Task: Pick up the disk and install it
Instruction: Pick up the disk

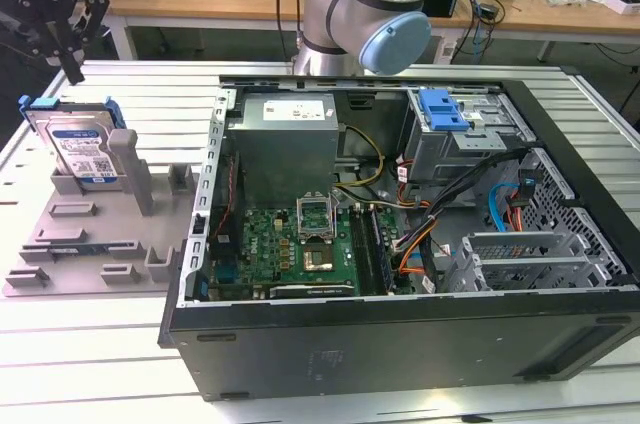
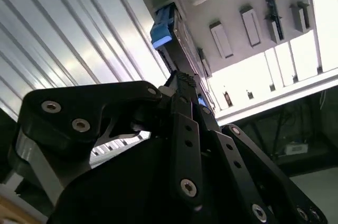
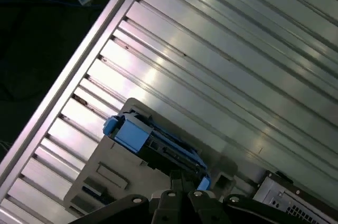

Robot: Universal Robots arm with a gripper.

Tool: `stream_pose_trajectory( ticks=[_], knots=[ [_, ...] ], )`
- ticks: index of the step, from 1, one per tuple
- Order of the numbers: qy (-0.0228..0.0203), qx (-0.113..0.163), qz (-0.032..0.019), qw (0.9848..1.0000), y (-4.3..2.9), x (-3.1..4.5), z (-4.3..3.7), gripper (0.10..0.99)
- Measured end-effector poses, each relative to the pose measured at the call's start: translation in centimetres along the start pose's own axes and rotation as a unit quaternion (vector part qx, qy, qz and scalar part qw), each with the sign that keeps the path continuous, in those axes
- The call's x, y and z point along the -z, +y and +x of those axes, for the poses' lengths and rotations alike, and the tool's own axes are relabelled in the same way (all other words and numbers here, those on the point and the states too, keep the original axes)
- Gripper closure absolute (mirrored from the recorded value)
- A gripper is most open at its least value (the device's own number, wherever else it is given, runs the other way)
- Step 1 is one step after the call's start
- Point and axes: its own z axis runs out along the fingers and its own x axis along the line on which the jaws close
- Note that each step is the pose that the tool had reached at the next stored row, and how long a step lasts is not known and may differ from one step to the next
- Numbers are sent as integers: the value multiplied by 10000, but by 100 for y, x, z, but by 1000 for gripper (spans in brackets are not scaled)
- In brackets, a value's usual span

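Note:
The disk (image 1: 80, 149), a silver drive with a white-and-blue label in a blue carrier, stands on edge in a slot of the grey fixture (image 1: 75, 264) at the exterior view's left. My gripper (image 1: 74, 72) hangs above and just behind its top edge, not touching it, shut and holding nothing. In the second wrist view the fingertips (image 2: 182, 78) meet just over the disk (image 2: 162, 31). The first wrist view has the disk (image 3: 153, 142) edge-on beyond the gripper (image 3: 185, 187).
An open computer case (image 1: 400, 344) fills the middle and right, with a grey power-supply box (image 1: 285, 139), a motherboard (image 1: 300, 239), loose cables, and a drive cage with a blue latch (image 1: 443, 109). A grey post (image 1: 135, 174) stands beside the disk. The ribbed aluminium table (image 1: 150, 89) lies beneath.

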Motion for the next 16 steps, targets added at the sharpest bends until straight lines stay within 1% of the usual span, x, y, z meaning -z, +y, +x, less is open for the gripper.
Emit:
stream_pose_trajectory(
  ticks=[1,2,3,5,6,7,8,9,10,14,15,16],
  knots=[
    [6,152,-2,9999,0,-2,0,973],
    [10,234,-3,9997,0,-3,0,918],
    [18,425,-5,9991,0,-5,0,851],
    [33,764,-9,9971,0,-10,0,729],
    [39,884,-11,9961,-1,-12,0,671],
    [44,984,-12,9951,-1,-14,0,671],
    [50,1128,-13,9936,-1,-18,0,604],
    [63,1337,-10,9910,-2,-22,0,604],
    [86,1567,3,9876,-1,-24,0,604],
    [120,1925,25,9812,-2,-28,0,604],
    [129,2041,31,9789,-2,-30,0,604],
    [134,2128,36,9770,-2,-32,0,604]
  ],
)
